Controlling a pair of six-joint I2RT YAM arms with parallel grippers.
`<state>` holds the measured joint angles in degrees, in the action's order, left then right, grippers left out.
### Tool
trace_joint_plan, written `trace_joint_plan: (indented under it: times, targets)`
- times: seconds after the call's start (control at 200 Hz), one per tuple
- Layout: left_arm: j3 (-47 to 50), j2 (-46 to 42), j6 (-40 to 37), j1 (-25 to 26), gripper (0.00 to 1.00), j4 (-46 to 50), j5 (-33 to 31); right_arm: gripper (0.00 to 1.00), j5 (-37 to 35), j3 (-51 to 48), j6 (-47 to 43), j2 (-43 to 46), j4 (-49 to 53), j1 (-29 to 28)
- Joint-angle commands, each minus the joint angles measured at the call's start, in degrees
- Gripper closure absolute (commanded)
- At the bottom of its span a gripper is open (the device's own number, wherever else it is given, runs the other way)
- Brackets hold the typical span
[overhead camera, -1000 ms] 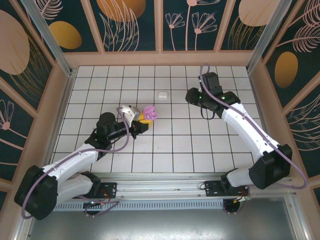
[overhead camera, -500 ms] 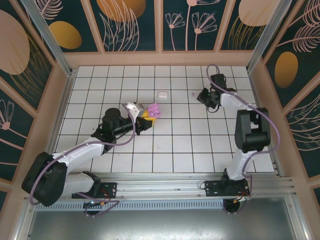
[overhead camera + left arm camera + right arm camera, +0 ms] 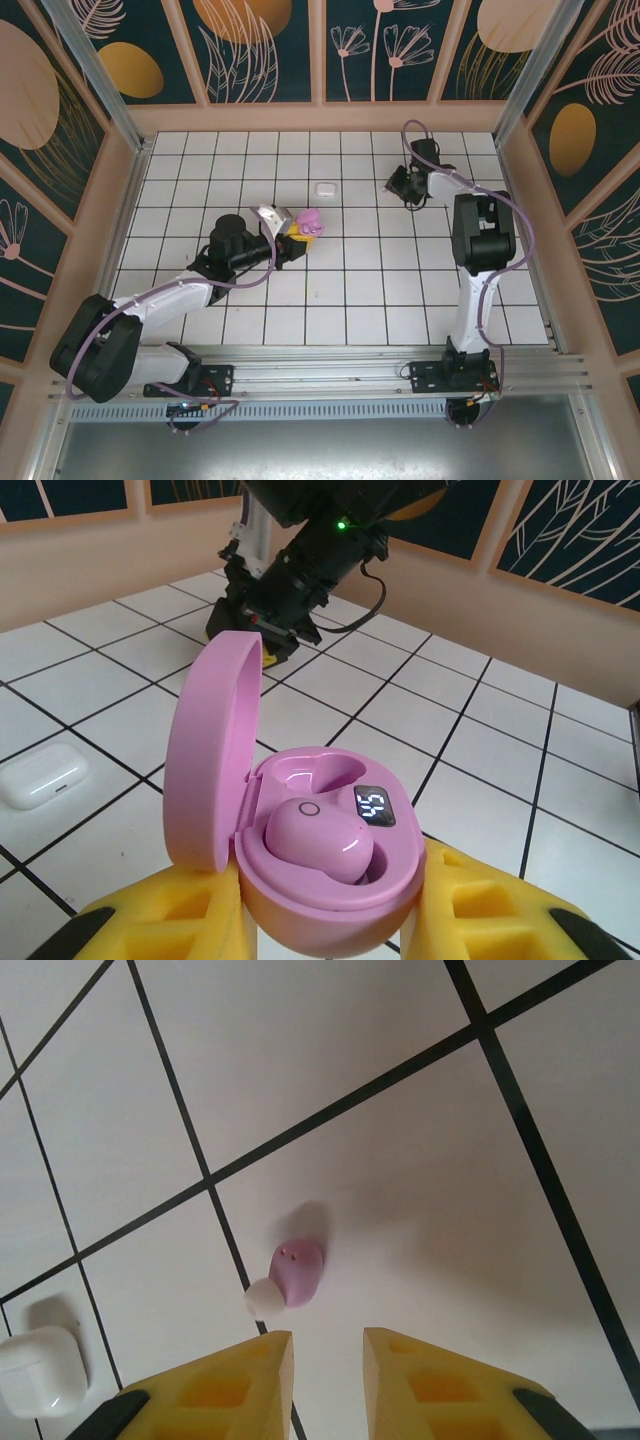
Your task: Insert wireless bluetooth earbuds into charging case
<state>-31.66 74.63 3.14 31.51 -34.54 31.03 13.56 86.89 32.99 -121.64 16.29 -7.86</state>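
Firstly, tiled table (image 3: 350, 290): white squares with dark grout, and a smooth surface on which a small part could skid.
Left gripper (image 3: 318, 925): clamped from both sides on the pink charging case (image 3: 300, 780), held above the tiles near the table's middle.
Right gripper (image 3: 327, 1345): yellow fingers a narrow gap apart with nothing between them, hanging low over the far right tiles.
Charging case: lid (image 3: 210, 750) swung up, display lit and mouth facing upward. If the clamp slips or the case tips, the target moves and its contents may spill.
White case (image 3: 40, 1370): shut and lying apart on the tiles, near the pickup spot. It is not the pink one's match, and a sideways sweep could knock it.
Loose earbud (image 3: 293, 1272): pink with a white tip, lying on a tile beside a grout line, just ahead of the right fingertips and not yet gripped.
Pickup risk: the gap looks barely wider than the bud, so a descent that is off-centre would likely nudge it away or squirt it out.
Seated earbud (image 3: 312, 838): already in its socket.
Empty socket (image 3: 305, 772): the free slot behind it. A bud brought in at the wrong angle would likely perch on the rim instead of dropping in.
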Motion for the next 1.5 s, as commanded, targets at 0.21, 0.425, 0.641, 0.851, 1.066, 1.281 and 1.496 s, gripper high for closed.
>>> trace_joint_plan:
  times: [0.21,0.425,0.641,0.851,1.066,1.281,1.496]
  targets:
    - [-1.8,0.8,-2.0,0.1,0.78,-1.8,0.3,0.75,0.3,2.8,1.0,-3.4,-2.3,0.3]
    - [-1.9,0.6,-2.0,0.1,0.78,-1.4,0.1,0.75,0.0,3.3,1.1,-3.8,-2.9,0.4]
    - [-2.2,0.6,-2.3,0.1,0.78,-1.0,-0.1,0.75,1.0,4.7,1.1,-5.5,-3.0,0.1]
    - [-2.2,0.4,-2.6,0.1,0.78,-0.6,-0.4,0.76,1.3,6.3,0.8,-7.3,-2.4,-0.6]
    - [-2.0,0.1,-3.0,0.1,0.78,0.1,-0.6,0.76,1.0,7.1,0.6,-7.5,-1.4,-1.1]
    - [-1.8,-0.5,-3.1,0.1,0.77,0.4,-0.9,0.76,-0.8,7.0,1.0,-4.9,-1.5,-1.5]
    - [-1.7,-1.0,-3.4,0.1,0.78,0.9,-1.1,0.76,-4.0,10.7,-2.1,-5.3,2.0,-2.1]
